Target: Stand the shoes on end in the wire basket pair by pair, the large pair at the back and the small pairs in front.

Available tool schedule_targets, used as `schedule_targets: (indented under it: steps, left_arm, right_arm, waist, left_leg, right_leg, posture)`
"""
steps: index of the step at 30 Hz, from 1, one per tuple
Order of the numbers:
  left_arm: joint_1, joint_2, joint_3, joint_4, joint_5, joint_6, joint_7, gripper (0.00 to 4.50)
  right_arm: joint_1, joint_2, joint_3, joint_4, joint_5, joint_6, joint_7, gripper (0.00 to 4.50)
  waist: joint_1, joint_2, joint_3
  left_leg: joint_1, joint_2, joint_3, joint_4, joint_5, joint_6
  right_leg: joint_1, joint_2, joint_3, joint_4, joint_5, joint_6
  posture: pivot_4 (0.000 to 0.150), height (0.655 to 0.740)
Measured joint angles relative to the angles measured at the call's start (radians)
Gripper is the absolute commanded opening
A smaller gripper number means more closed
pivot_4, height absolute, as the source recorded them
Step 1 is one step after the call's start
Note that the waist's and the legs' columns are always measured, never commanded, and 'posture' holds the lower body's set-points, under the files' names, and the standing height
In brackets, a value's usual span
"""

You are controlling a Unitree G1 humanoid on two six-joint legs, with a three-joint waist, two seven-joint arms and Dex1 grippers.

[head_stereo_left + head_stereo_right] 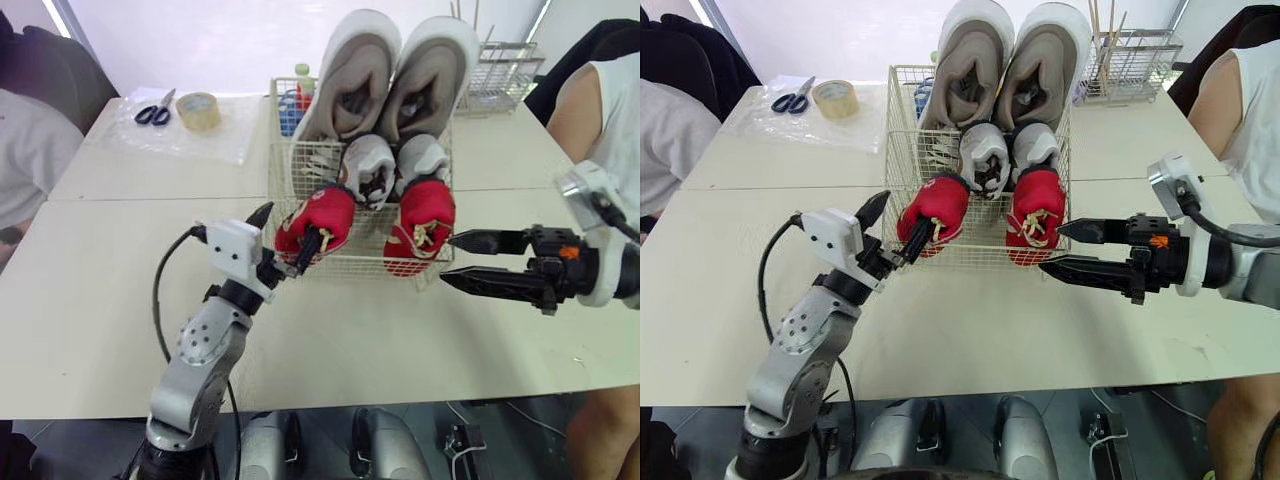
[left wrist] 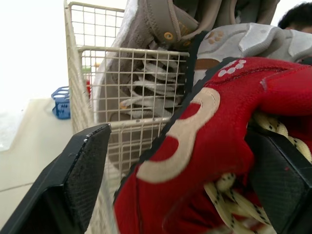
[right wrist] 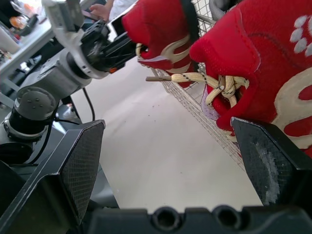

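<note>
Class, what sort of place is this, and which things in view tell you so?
Probably an office or lab workroom: plain white tables pushed together, scissors and a tape roll on one, people at both sides.

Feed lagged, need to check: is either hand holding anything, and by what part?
Nothing gripped: left hand open, one finger inside the mouth of the left red shoe; right hand open, empty.

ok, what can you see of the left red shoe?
Small red fabric shoe with a cream curved stripe, black edging and cream laces. It stands on end, tilted forward, at the front left of the basket, beside its twin. The left gripper's jaws are open: one in the opening, the other outside, clear.
</note>
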Motion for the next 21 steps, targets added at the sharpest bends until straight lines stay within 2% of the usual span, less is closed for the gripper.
schedule_targets:
  steps: [6,12,19,21]
  left_arm:
    - [0.022,0.022,0.123,-0.162,-0.233,0.166,0.036,4.29]
    - [-0.046,0.065,0.317,-0.181,-0.481,0.217,0.123,4.29]
    - [-0.183,0.151,0.489,-0.024,-0.568,0.215,0.232,4.29]
    - [-0.203,0.224,0.533,0.043,-0.574,0.215,0.21,4.29]
  right_arm:
    - [0.022,0.008,0.042,0.04,-0.071,-0.037,0.063,4.5]
    - [0.03,0.008,0.042,0.067,-0.113,-0.044,0.107,4.5]
    - [0.092,0.008,-0.025,0.107,-0.123,-0.044,0.122,4.5]
    - [0.128,0.008,-0.048,0.109,-0.125,-0.042,0.125,4.5]
  waist:
    - [-0.001,0.0,0.0]
    - [0.0,0.0,0.0]
    - [0.001,0.0,0.0]
    - [0.0,0.0,0.0]
  left_leg:
    - [0.0,0.0,0.0,0.0,0.002,-0.004]
    - [0.001,0.0,0.0,0.0,0.003,-0.005]
    - [0.001,-0.001,0.0,0.0,0.003,-0.005]
    - [0.001,-0.001,0.0,0.0,0.003,-0.006]
  right_leg:
    - [0.0,0.0,0.0,0.0,0.0,0.0]
    - [0.001,0.001,0.0,0.001,0.0,0.0]
    - [0.001,0.002,-0.001,0.001,0.0,0.0]
    - [0.001,0.003,-0.001,0.001,0.0,0.0]
  posture:
    - [0.15,0.74]
    - [0.15,0.74]
    - [0.15,0.74]
    - [0.15,0.74]
